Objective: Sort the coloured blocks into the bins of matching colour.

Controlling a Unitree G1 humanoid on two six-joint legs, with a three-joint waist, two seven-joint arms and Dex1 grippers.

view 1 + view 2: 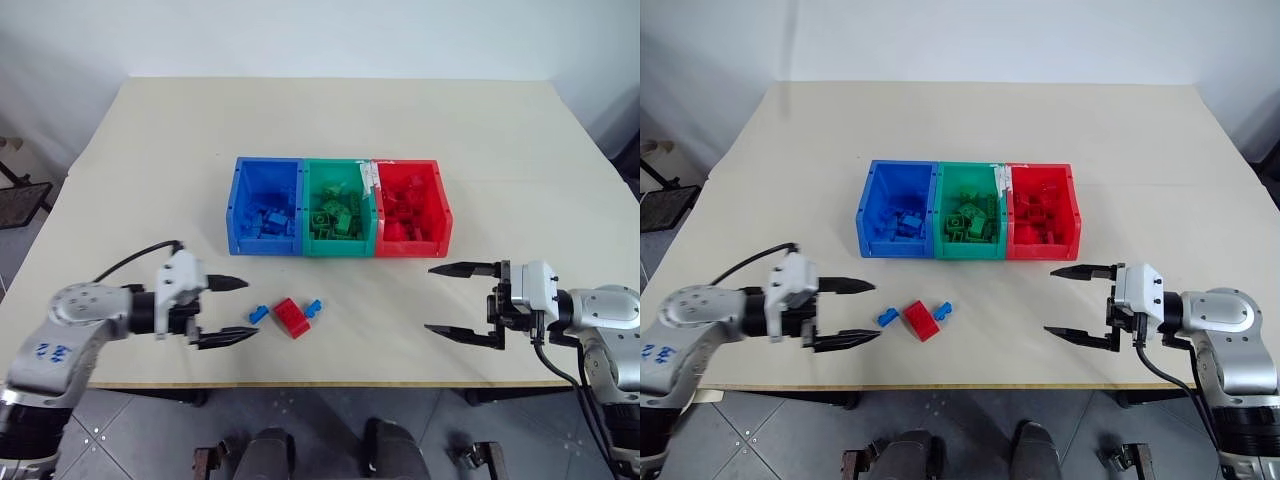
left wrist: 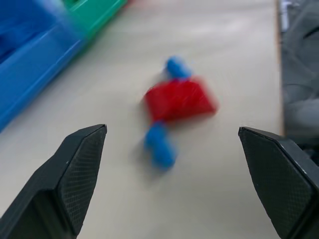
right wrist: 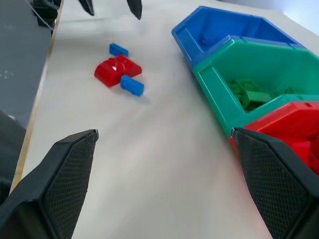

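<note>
Both arms low and bent in from the sides, wrists turned so the grippers point toward each other. Left gripper wide open, nothing between its fingers. Right gripper same deal: spread wide, empty, roughly level.

Three joined open-top plastic bins sit mid-table in a row — blue, green, red — each holding studded bricks of its own colour. Nearer the table's front edge lies a red studded brick, tilted, flanked by two smaller blue bricks — just beside it.
</note>
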